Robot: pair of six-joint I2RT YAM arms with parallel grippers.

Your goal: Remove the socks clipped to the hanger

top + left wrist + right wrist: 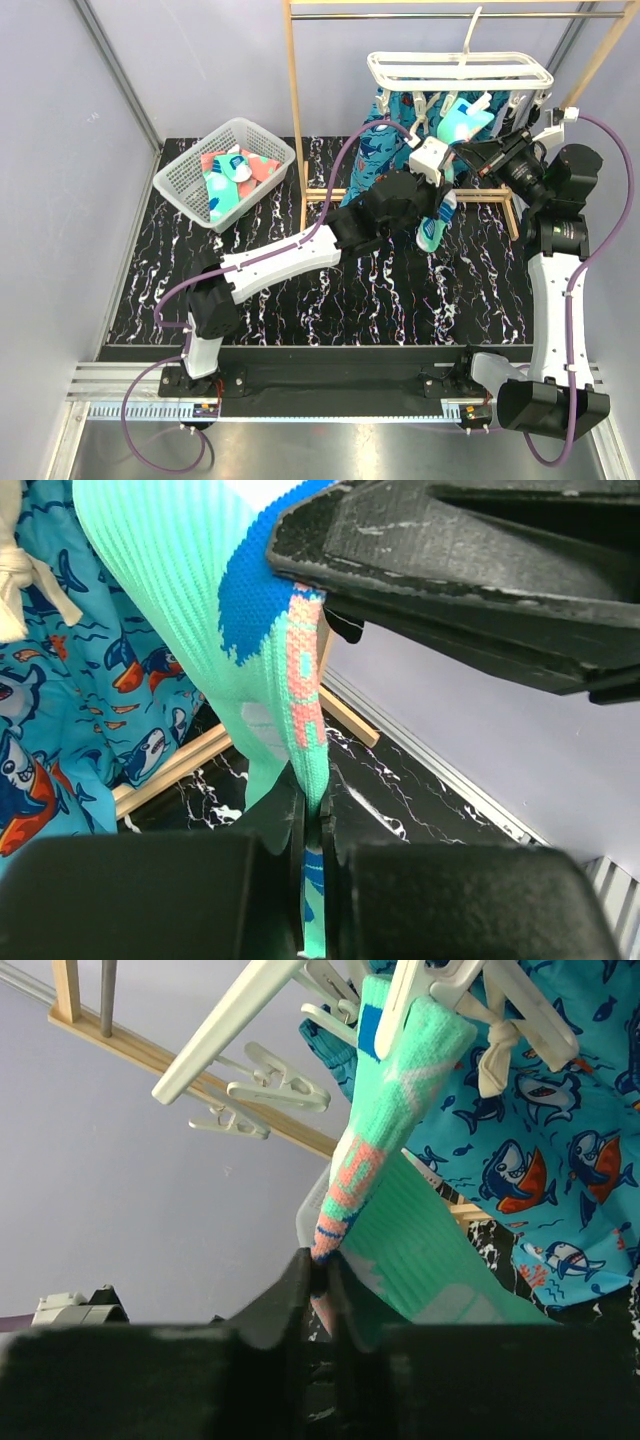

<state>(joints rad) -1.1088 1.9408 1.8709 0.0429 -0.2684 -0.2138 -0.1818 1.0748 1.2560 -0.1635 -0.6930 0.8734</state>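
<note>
Right wrist view: where does the sock lie from you?
— Above me. The teal sock (390,1130) slants up to a clip (420,985) on the hanger (455,72), a little right of centre. My right end effector (320,1270) pinches it partway along.
— And the left?
— My left end effector (312,815) is closed on what looks like the same sock, with that arm stretched diagonally across the surface (420,300). I judge a downward pull frees it.

**No writing we can read**

We find no legible words, numbers or brand marks in any view. The strip (330,411) at the bottom of the top view carries fine ticks, too small to read. The sock (400,1090) shows woven pattern only.
</note>
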